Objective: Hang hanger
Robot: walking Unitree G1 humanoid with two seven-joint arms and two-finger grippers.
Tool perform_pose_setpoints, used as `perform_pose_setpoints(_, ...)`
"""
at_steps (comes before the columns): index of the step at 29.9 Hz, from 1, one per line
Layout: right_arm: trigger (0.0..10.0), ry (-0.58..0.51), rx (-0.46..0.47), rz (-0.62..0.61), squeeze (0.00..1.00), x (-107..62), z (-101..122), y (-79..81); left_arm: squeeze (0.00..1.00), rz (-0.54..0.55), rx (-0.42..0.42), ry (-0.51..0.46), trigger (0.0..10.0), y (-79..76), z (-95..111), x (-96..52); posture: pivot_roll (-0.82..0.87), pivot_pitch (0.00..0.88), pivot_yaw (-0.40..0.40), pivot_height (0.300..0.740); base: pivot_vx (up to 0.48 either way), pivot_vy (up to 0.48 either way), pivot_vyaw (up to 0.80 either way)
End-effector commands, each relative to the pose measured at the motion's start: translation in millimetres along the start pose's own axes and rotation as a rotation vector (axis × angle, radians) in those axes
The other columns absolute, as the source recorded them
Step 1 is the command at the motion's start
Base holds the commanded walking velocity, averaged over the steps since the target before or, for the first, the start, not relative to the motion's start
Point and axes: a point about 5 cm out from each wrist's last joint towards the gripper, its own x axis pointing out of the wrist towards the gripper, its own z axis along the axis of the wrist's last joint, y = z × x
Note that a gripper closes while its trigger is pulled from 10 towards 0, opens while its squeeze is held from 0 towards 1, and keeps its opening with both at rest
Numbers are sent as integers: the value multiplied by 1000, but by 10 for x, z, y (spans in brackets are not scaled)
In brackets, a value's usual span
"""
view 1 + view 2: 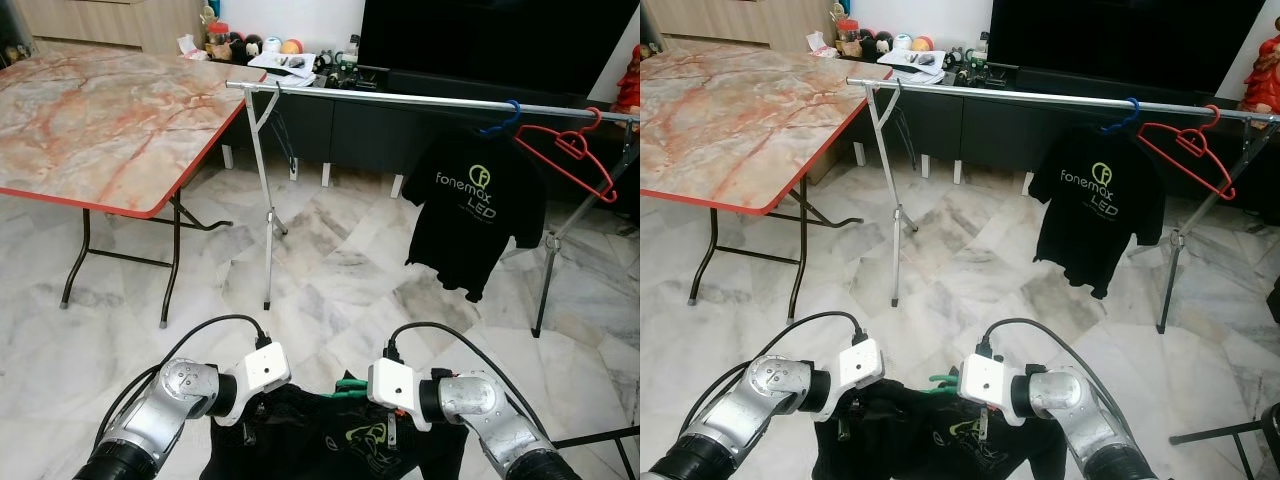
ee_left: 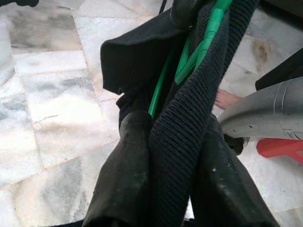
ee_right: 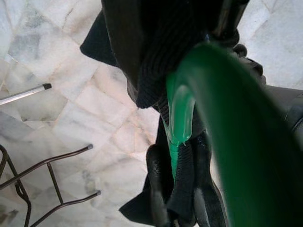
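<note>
A black T-shirt on a green hanger hangs low in front of me, between my two grippers. My left gripper is shut on the shirt's ribbed collar, beside the green hanger wire. My right gripper is shut on the hanger's green neck together with the collar, and the hook curves up close to that camera. Ahead across the floor stands a silver clothes rail. It carries a black printed shirt on a blue hanger and an empty red hanger.
A marble-top folding table with a red edge stands at the left, its legs near the rail's left stand. A dark TV cabinet lies behind the rail. A thin metal frame sits low at the right. Marble floor is open between me and the rail.
</note>
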Motion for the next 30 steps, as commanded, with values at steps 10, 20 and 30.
perform_pose_setpoints(10,10000,-60,-20,-61,0,-10,146,-133,0,-39,-20,11,0,-50,-34,18,86,74,-58,740,0,0,0)
perform_pose_setpoints(20,10000,-59,-12,-68,0,-13,138,-141,0,-47,-25,8,0,-56,-33,18,85,74,-58,740,0,0,0)
perform_pose_setpoints(30,10000,-39,-6,-70,0,-31,99,-139,0,-38,-29,3,0,-50,-31,18,84,74,-61,740,0,0,0)
